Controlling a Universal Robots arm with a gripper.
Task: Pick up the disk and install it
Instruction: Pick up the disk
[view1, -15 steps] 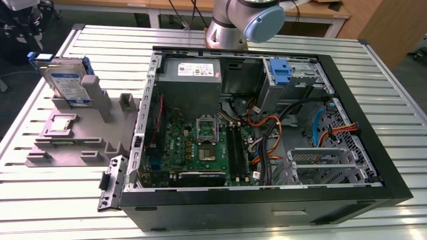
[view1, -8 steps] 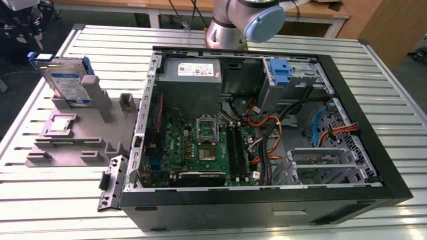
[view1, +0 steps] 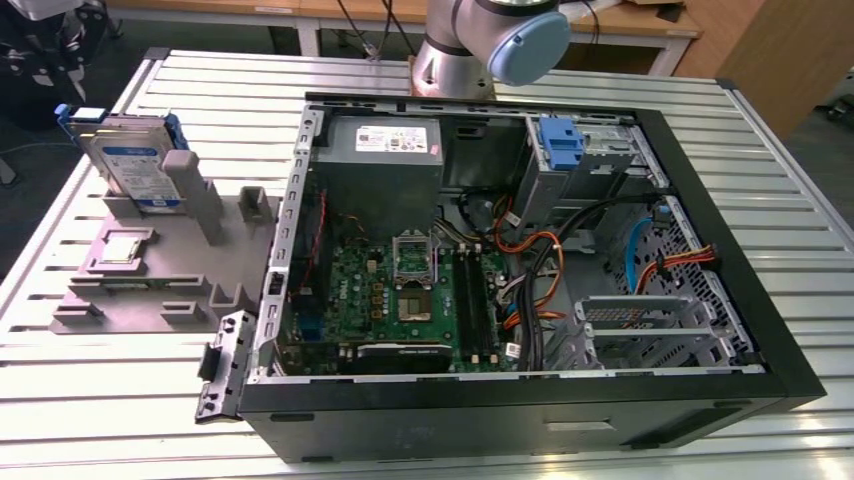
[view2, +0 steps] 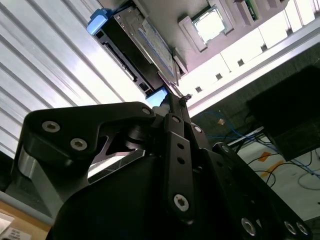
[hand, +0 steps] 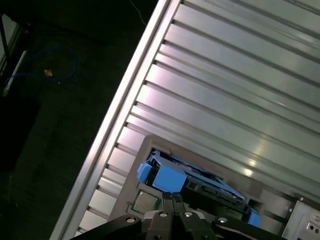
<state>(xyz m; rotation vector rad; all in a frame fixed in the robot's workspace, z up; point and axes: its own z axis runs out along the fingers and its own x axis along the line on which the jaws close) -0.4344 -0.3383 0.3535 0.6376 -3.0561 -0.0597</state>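
1. Exterior view: the disk (view1: 131, 160) is seen standing on edge in a grey holder (view1: 147, 275), at the exterior view's far left, outside the open case (view1: 534, 390).
2. In the second wrist view the gripper (view2: 172, 95) is pointed at the disk and is apart from it. Its fingers are pressed together and nothing is held between them.
3. The step in hand is judged to be the approach for the pick-up. The disk is not yet grasped and nothing has been installed.
4. For a grasp, it is judged that the fingers must be parted and lined up with the disk's upper edge, clear of the holder.
5. A white-and-blue label is seen on the disk's face, and a white sticker (view1: 394, 138) on the grey box inside the case. No print on either can be made out.
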